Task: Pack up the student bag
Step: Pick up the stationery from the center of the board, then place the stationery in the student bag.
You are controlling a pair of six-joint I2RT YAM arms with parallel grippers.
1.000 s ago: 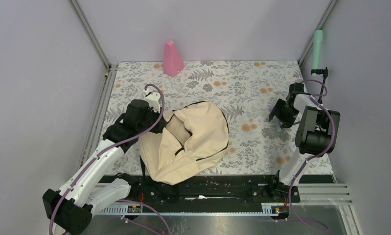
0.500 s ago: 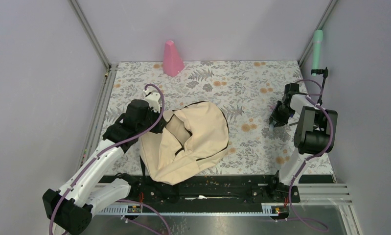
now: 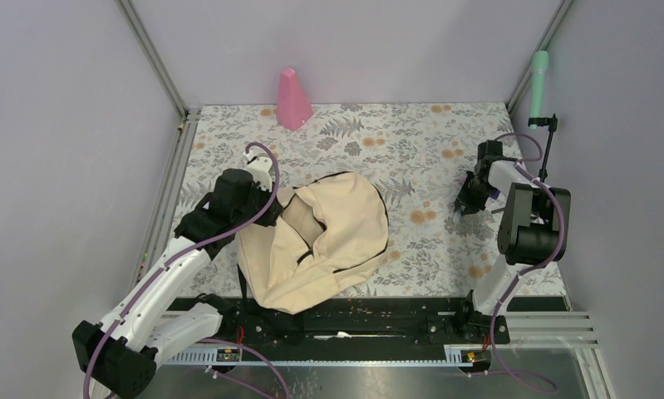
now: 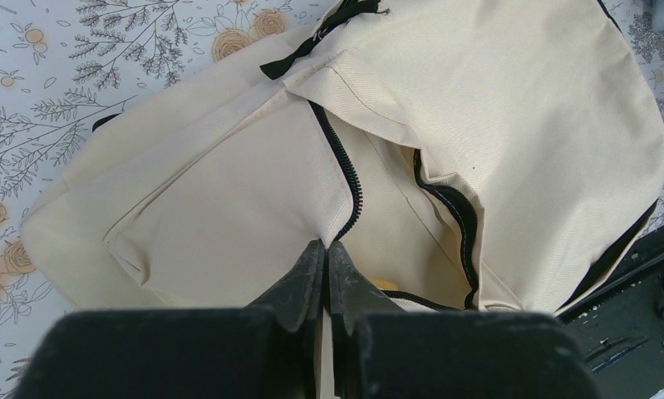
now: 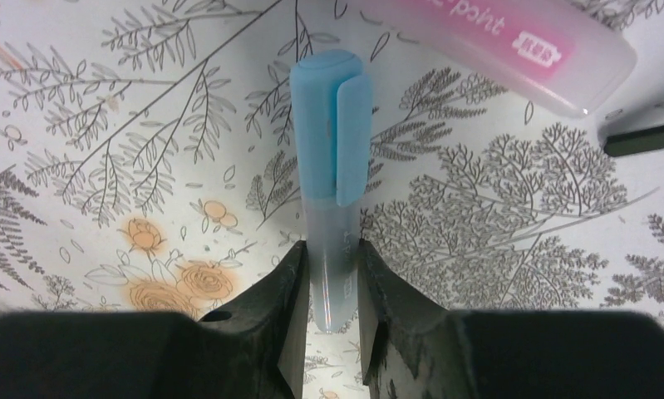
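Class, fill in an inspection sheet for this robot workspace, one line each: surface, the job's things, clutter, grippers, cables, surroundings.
Surface: floral table cover, lying flat.
Job's things: student bag lies by the left arm with its zip open. The blue-capped pen and the pink-labelled pen lie apart on the cover by the right arm.
Clutter: pink cone at the far edge; black stand at the right edge.
Grippers: left gripper is shut on the bag's flap edge beside the zip. Right gripper is shut on the blue-capped pen's barrel.
Cables: purple cables loop along both arms; no snag seen.
Surroundings: plain grey walls, metal frame posts, mint-green cylinder at the right post.
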